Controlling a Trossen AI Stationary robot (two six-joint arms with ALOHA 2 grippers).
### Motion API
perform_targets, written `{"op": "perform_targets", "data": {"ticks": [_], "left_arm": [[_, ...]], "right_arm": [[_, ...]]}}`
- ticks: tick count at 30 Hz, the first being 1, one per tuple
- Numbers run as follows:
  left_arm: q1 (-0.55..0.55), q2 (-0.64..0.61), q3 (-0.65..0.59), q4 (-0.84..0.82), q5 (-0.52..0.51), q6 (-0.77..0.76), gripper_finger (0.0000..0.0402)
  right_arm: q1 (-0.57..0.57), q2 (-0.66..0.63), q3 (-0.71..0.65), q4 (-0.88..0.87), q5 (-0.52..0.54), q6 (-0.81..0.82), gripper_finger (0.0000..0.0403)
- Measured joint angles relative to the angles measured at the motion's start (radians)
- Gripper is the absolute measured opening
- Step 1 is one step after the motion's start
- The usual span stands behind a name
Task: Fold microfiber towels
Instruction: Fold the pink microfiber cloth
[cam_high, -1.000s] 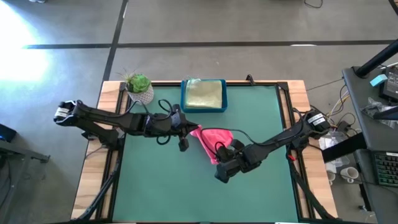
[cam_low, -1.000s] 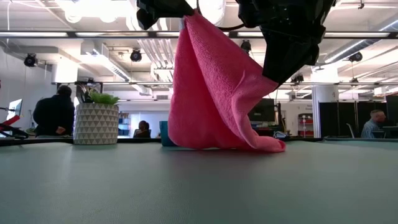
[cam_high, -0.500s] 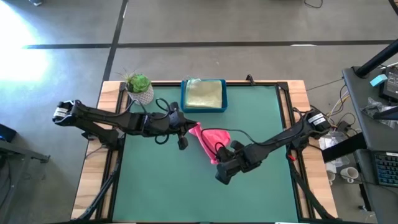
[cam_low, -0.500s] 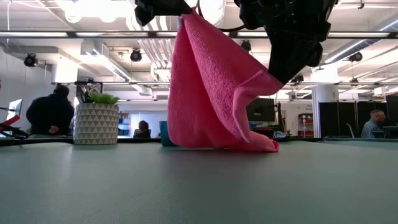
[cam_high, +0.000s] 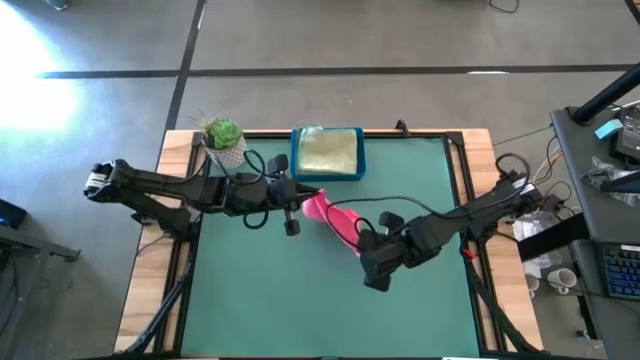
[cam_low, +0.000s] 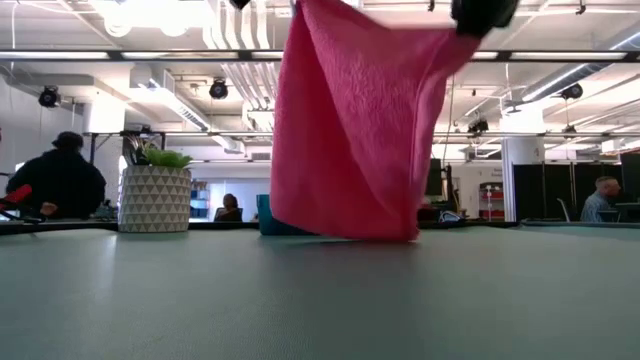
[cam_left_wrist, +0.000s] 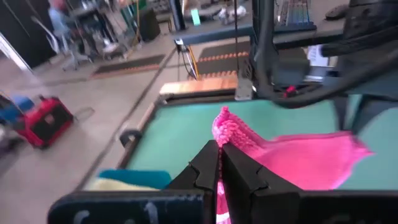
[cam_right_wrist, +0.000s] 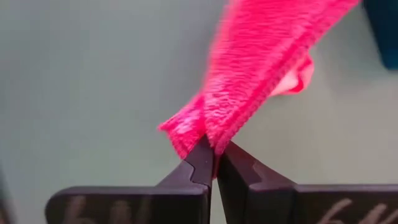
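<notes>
hot pink microfiber towel (cam_high: 335, 218) hangs stretched between the two grippers, over the middle of the green counter (cam_high: 250, 300), just in front of the blue tray (cam_high: 296, 160). in the low view its bottom hem looks to just brush the counter. soft, light, limp cloth, drapes and sags freely, fuzzy pile so likely not slippery; best held by the corners, as here. left gripper (cam_left_wrist: 219, 163) clamped on one corner, on the tray side. right gripper (cam_right_wrist: 211, 163) pinched shut on another corner, farther from the tray. yellowish cloth (cam_high: 328, 152) lies in the tray. potted plant (cam_high: 223, 139) sits beside the tray at the counter's corner.
</notes>
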Motion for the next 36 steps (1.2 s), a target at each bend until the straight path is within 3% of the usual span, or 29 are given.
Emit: {"op": "perform_targets", "data": {"ticks": [4,12,20,29,36], "left_arm": [[0.0,0.0,0.065,-0.032,-0.039,0.075,0.0],[0.0,0.0,0.178,-0.092,-0.073,0.118,0.0],[-0.027,0.0,0.213,-0.168,-0.074,0.101,0.0],[-0.043,0.0,0.211,-0.229,-0.082,-0.081,0.0],[-0.043,0.0,0.211,-0.407,-0.081,-0.446,0.0]], "right_arm": [[0.002,-0.019,0.073,-0.069,-0.03,-0.101,0.0008],[0.002,-0.044,0.182,-0.193,0.106,-0.039,0.0008],[0.0,-0.052,0.27,-0.266,0.145,-0.005,0.0008],[0.003,-0.052,0.312,-0.336,0.145,-0.037,0.0008],[0.002,-0.05,0.326,-0.412,0.176,-0.084,0.0008]]}}
